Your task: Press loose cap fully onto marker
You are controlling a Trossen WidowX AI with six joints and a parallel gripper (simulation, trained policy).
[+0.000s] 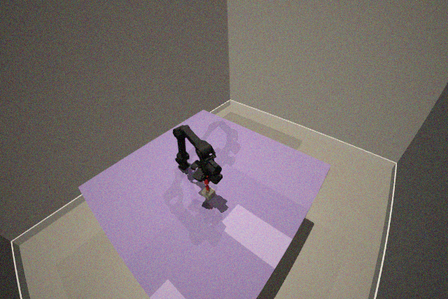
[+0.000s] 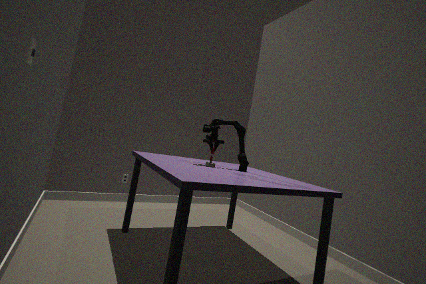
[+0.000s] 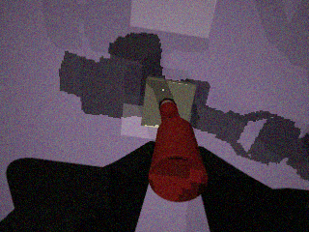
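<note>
Gripper [image 1: 206, 180] [image 2: 212, 150] [image 3: 175, 150] pinches the red cap [image 1: 206, 181] [image 2: 212, 152] [image 3: 178, 166] above the upright marker [image 1: 207, 188] [image 2: 211, 159] [image 3: 169, 112] in its holder block [image 1: 208, 193] [image 2: 210, 164] [image 3: 154, 103]; long axes look roughly aligned, so judged next move is downward, though any remaining gap cannot be told

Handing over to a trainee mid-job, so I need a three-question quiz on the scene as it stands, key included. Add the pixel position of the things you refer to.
1. True or false: the gripper [image 1: 206, 178] [image 2: 212, 151] [image 3: 175, 150] holds the red cap [image 3: 178, 169] above the table [image 1: 152, 187] [image 2: 219, 174].
2. Which is beneath the marker [image 1: 207, 188] [image 2: 210, 159] [image 3: 169, 109]?
A. a purple tray
B. the pale holder block [image 1: 202, 194] [image 2: 210, 164] [image 3: 154, 108]
C. the arm's base
3. Fill in: the marker's body is coloured ____.

Key: 1 true; 2 B; 3 red
</note>
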